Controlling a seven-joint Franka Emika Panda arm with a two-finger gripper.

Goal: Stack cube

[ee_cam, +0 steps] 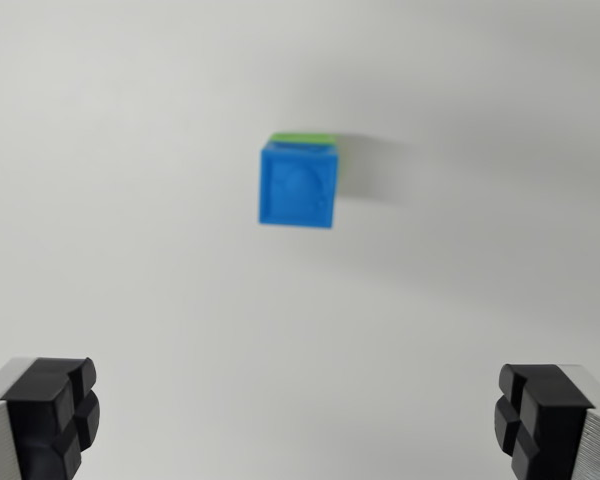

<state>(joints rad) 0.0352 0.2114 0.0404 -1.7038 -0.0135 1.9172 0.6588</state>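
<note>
Two cubes already stacked: blue cube (pixel 298 187) sits on green cube (pixel 305 139). Gripper (pixel 298 415) spread wide, empty; retreat straight, avoiding any nudge.

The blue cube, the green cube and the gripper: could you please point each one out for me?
blue cube (pixel 298 188), wrist view, middle of its top face
green cube (pixel 305 139), wrist view, strip showing behind the blue one
gripper (pixel 298 418), wrist view, midway between its fingertips
</note>
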